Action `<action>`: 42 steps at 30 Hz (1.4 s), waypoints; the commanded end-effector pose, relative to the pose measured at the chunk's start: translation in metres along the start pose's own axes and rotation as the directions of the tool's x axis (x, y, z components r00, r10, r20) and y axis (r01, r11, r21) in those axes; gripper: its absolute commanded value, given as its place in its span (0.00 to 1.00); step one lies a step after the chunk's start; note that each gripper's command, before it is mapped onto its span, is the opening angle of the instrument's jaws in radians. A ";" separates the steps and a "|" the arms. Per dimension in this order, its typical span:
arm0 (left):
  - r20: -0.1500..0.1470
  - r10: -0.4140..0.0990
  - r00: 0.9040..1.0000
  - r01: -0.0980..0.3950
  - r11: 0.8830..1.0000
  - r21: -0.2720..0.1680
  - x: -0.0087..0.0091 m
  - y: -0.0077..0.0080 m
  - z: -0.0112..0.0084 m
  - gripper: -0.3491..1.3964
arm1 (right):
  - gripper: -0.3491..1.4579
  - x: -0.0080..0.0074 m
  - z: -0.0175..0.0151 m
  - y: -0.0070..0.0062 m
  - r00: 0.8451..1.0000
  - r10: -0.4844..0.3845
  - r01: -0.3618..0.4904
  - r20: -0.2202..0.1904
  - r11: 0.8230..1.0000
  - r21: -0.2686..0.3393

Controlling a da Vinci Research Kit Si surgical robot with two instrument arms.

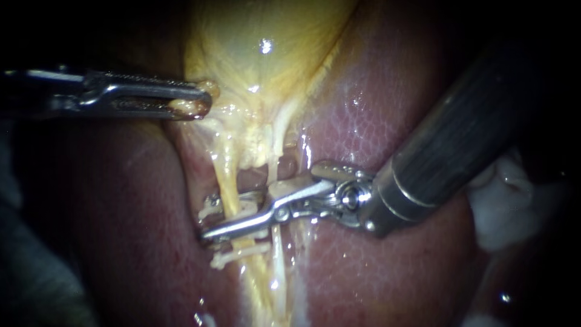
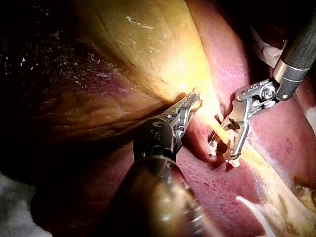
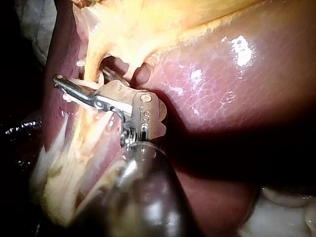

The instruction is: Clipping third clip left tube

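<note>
From the left: the left instrument (image 1: 196,100), a slim silver shaft ending in two ridged metal jaws, lies level across the upper part of the endoscope view.
Its jaws: pressed together on a fold of yellow tissue at the edge of the gallbladder (image 1: 266,36), a pale yellow, glistening sac. The left wrist view shows the left instrument (image 2: 193,101) in the same pinch on the gallbladder (image 2: 148,39).
From the upper right: the right instrument (image 1: 227,215), a thick dark shaft with a silver collar, a shiny hinged wrist and two long thin metal jaws, reaches across to the tubes.
Its jaws: spread, one on each side of the left tube, with a gap showing between them. The left wrist view (image 2: 223,150) shows the same.
Task's thing: the left tube (image 1: 225,175), a thin yellow strand, runs from the gallbladder down over the liver and passes between the right instrument's jaws.
Clips: the upper clip (image 1: 209,209), white, crosses the left tube in the gap between the jaws; whether the jaws carry it I cannot tell. The lower clip (image 1: 233,258), also white, crosses the tube just beyond the lower jaw.
Neighbour: the right tube (image 1: 277,266), a paler strand, lies just beside the left tube.
Ground: the liver (image 1: 375,109), dark red, mottled and wet.
Edge: white gauze (image 1: 508,212), well apart from the tubes.
</note>
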 end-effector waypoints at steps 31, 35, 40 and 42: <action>0.000 -0.001 1.000 0.001 1.000 0.001 0.0000 0.0000 0.0002 0.00 | 0.44 0.0051 -0.0002 -0.0034 0.997 -0.025 0.030 -0.067 0.996 0.084; 0.000 -0.001 1.000 0.001 1.000 0.001 0.0000 0.0000 0.0002 0.00 | 0.44 0.0060 -0.0004 -0.0041 0.997 -0.018 0.025 -0.070 0.996 0.088; 0.000 -0.001 1.000 0.001 1.000 0.001 0.0000 0.0000 0.0002 0.00 | 0.41 0.0063 -0.0005 -0.0046 0.998 -0.016 0.022 -0.068 0.995 0.093; 0.000 -0.001 1.000 0.001 1.000 0.001 0.0000 0.0000 0.0002 0.00 | 0.38 0.0063 -0.0006 -0.0047 0.998 -0.016 0.022 -0.068 0.995 0.094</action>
